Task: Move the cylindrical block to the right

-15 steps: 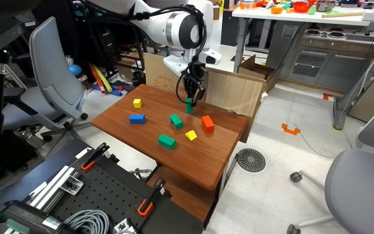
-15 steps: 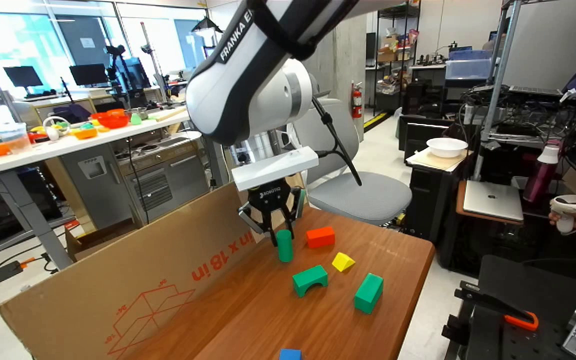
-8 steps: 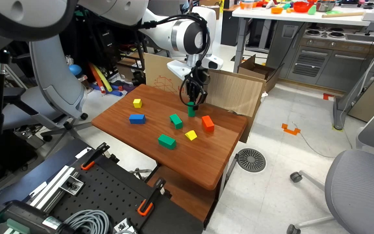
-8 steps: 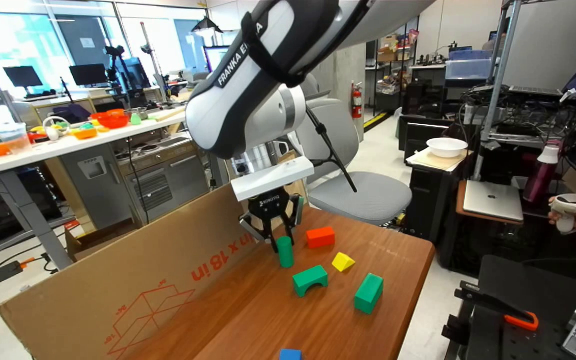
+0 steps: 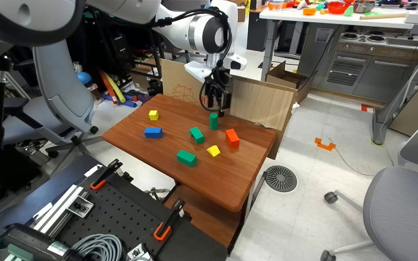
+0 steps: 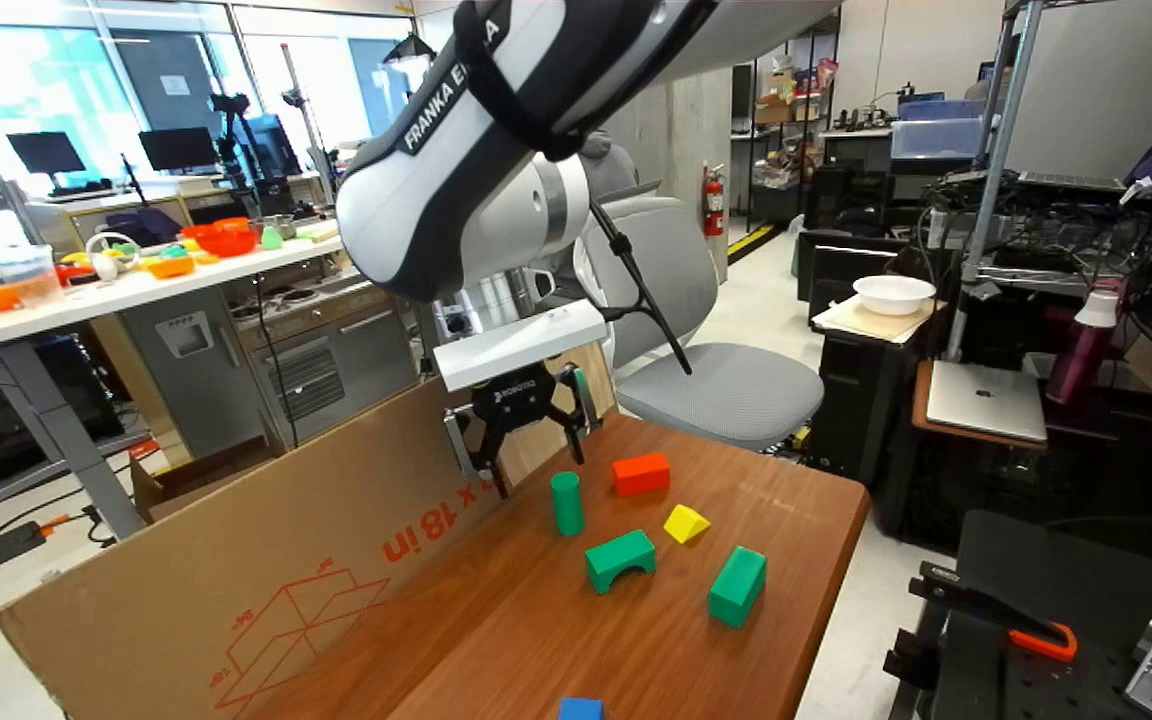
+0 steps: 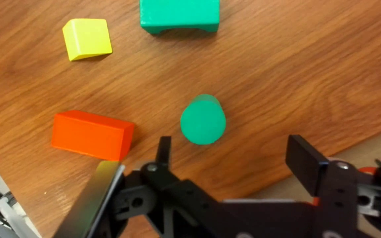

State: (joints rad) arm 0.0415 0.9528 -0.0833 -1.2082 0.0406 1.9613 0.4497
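I have just let go. Half a second ago the jaws of my black Robotiq two-finger gripper (image 6: pixel 540 474) were closed about the green upright cylindrical block (image 6: pixel 567 504), its material uncertain; now they stand spread wide, hold nothing, and have lifted above and to the left of it in an exterior view. The wrist view shows the gap between them much wider than the block's round top. The block stands by itself on the brown wood-grain tabletop (image 5: pixel 227 181) — to the left of the red-orange rectangular block (image 5: pixel 232 138) in both exterior views, and on the far side of the green arched block (image 5: pixel 197 135), touching neither. I judge the placing done and only the retreat left, though whose right the task means I cannot tell; a narrow cylinder would tip readily if brushed on the way out.

Containers: none of the blocks sits in one. At right in an exterior view is a white round bowl (image 6: pixel 893 303); at far left, a red-orange round bowl (image 6: pixel 226 246); beyond the tabletop, in an exterior view, an open brown cardboard box (image 5: pixel 305 88) — what, if anything, these hold I cannot tell.
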